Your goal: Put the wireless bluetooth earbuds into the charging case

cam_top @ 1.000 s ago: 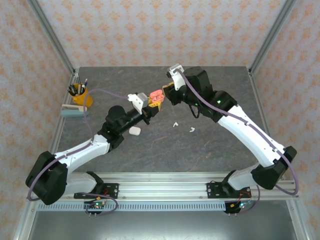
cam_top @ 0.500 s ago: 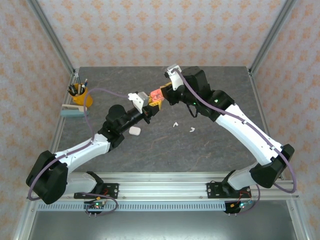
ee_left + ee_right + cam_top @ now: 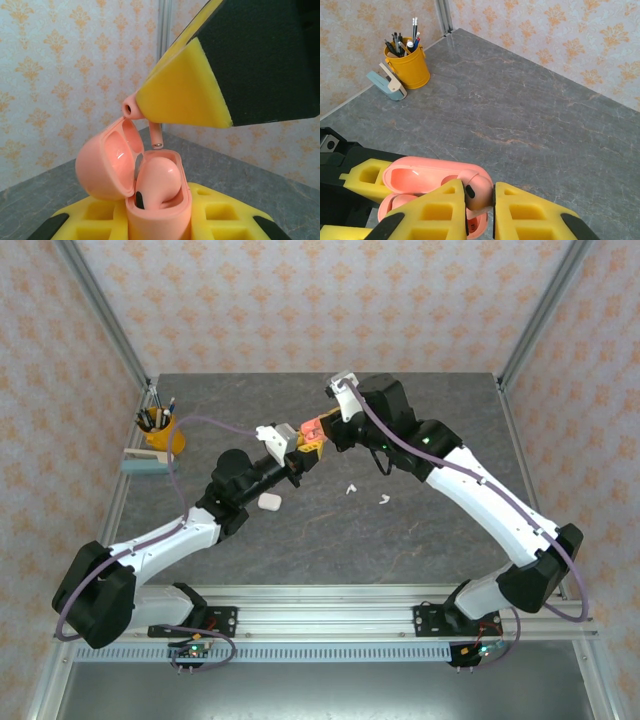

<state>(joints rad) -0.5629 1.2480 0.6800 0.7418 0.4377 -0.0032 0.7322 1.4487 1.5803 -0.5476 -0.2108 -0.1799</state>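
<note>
Clamping the open coral-pink charging case [image 3: 105, 172] upright in my left tool [image 3: 306, 448] steadies it just beneath the pink earbud [image 3: 131, 107] pinched in my right tool [image 3: 480, 200], stem pointing down to slot in beside the seated earbud [image 3: 159, 182].

Patterned walls [image 3: 300, 300], grey (perhaps stone) table [image 3: 330, 530]

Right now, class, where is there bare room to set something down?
Free: the far strip of table between pen cup and right arm; the near strip below the white earbuds. Crowded: mid-table, around pink case and white case.
</note>
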